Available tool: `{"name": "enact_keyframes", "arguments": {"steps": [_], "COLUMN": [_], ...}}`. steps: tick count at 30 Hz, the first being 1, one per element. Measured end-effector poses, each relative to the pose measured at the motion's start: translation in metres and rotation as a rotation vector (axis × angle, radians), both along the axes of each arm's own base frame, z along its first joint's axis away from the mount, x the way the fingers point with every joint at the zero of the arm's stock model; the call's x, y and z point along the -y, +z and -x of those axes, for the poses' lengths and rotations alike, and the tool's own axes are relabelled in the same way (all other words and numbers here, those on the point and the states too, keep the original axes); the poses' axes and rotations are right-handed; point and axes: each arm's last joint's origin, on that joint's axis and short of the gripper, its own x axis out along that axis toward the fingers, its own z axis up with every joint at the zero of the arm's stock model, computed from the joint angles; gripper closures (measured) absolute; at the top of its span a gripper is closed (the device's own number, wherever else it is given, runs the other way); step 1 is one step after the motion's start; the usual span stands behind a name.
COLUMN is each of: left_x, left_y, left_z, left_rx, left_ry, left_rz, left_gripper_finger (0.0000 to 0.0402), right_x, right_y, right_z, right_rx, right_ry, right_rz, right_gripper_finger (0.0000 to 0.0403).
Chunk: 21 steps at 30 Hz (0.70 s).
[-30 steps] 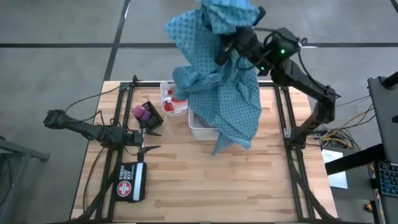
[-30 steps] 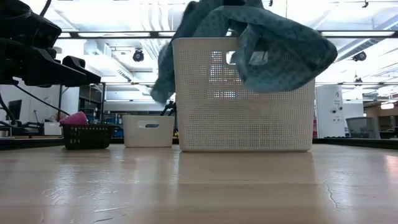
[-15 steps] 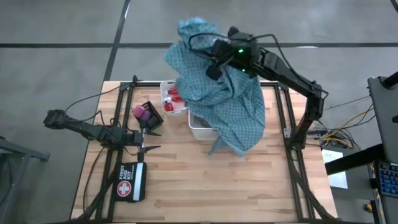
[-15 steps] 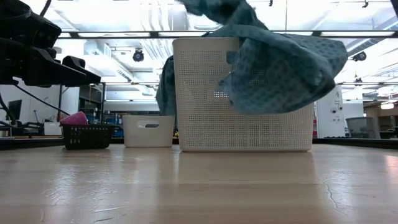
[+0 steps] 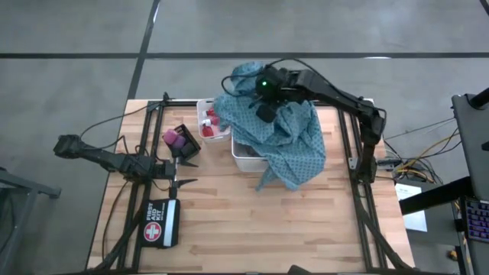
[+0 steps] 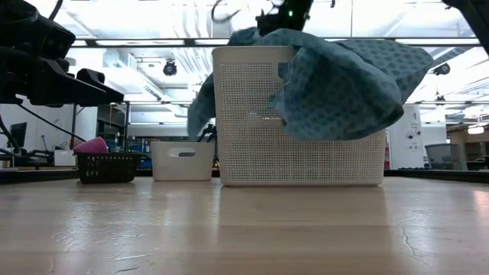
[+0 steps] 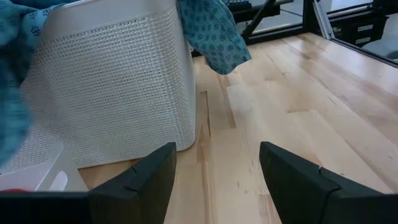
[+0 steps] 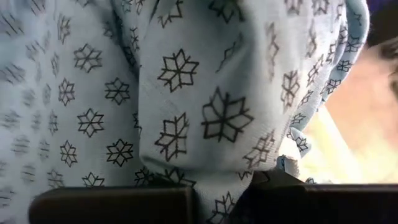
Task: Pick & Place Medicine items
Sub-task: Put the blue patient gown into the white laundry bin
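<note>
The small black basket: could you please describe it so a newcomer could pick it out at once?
Start at the tall white perforated bin draped with teal cloth. Left of it sits a low white tray, then the small black basket, holding pink and purple pieces. It is the only dark mesh container.

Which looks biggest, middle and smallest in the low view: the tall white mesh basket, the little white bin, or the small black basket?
1. Tall white mesh basket, by far the largest.
2. Little white bin.
3. Small black basket, only slightly smaller than the bin.
They may sit at different depths from the camera, so true sizes could differ.
</note>
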Motion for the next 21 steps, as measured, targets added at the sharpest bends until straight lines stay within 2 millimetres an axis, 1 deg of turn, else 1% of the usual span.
{"name": "enact_keyframes", "arguments": {"steps": [6, 13, 16, 21], "left_x": [0.000, 0.000, 0.000, 0.000], "left_y": [0.000, 0.000, 0.000, 0.000], "left_z": [0.000, 0.000, 0.000, 0.000], "left_rx": [0.000, 0.000, 0.000, 0.000], "left_ry": [0.000, 0.000, 0.000, 0.000], "left_rz": [0.000, 0.000, 0.000, 0.000], "left_gripper_finger": [0.0165, 0.0165, 0.0165, 0.0165], "right_x": [0.008, 0.010, 0.010, 0.010], "right_y": [-0.045, -0.081, -0.089, -0.092], "right_z": [-0.013, -0.023, -0.024, -0.025], "right_rx": [-0.124, -0.247, -0.283, -0.280], "right_ry": [-0.020, -0.074, -0.085, -0.109], "right_rz": [-0.143, -0.261, -0.289, -0.309], "right_gripper_finger": [0.0374, 0.0374, 0.0374, 0.0374]}}
